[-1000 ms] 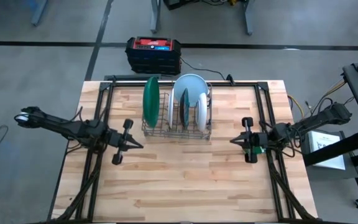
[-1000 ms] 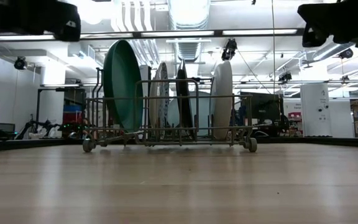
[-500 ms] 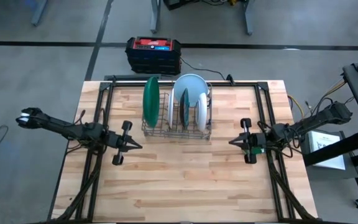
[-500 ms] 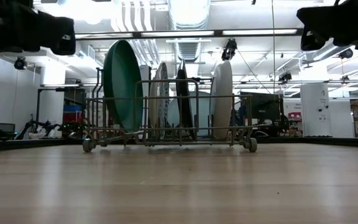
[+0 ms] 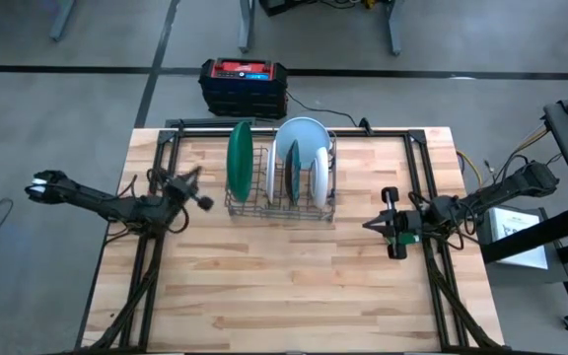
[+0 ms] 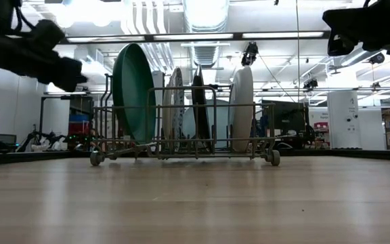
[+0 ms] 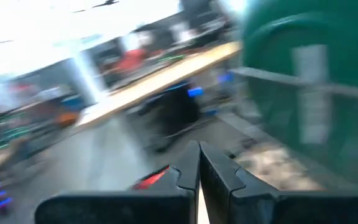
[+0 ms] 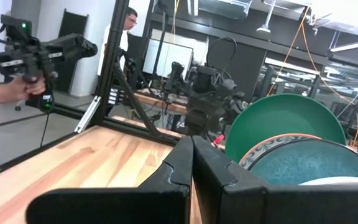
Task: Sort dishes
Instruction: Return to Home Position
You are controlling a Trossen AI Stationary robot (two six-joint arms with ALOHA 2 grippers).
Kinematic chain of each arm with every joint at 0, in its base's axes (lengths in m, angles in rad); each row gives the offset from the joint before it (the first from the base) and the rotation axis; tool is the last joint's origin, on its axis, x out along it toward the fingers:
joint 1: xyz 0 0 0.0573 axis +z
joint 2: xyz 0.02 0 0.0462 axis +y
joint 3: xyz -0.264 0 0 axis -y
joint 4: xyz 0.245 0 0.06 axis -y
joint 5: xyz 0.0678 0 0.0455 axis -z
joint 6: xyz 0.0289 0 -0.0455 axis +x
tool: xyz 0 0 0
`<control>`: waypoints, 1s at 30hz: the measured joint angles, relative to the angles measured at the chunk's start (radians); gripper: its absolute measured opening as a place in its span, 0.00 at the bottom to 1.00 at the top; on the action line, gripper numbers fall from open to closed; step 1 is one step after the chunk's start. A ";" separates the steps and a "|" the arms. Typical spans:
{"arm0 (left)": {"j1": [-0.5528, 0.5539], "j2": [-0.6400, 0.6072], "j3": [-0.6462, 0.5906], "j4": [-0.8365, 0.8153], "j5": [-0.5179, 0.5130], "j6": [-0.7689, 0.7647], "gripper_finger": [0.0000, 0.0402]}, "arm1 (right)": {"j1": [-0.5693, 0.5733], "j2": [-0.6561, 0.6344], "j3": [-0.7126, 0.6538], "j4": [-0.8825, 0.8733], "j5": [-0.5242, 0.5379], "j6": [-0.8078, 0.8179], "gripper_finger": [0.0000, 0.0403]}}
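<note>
Both pairs of jaws are pressed together and hold nothing. Our left gripper [image 5: 193,188] hangs near the dark green plate [image 5: 240,158], off the left end of the wire rack [image 5: 249,206]. Our right gripper [image 5: 390,225] is well apart from the rack, over the right side of the table [image 5: 284,291].

The green plate, teal plate [image 5: 294,183] and white plate [image 5: 320,176] stand in the rack, with the pale blue plate [image 5: 302,133] at its far side.

Retreating well, we judge, means drawing the left arm straight away from the green rim before any swing. We should keep both jaws closed and the elbows clear of the rack's wires.
</note>
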State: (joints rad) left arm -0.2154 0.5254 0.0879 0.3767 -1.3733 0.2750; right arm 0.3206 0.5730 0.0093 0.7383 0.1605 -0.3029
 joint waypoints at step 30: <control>1.209 0.040 -0.003 0.058 0.916 -0.084 0.00 | 0.000 0.000 0.000 -0.107 0.104 -0.046 0.00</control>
State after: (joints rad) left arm 0.9939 0.5655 0.0853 0.4345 -0.4576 0.1908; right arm 0.3202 0.5732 0.0097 0.6315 0.2646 -0.3494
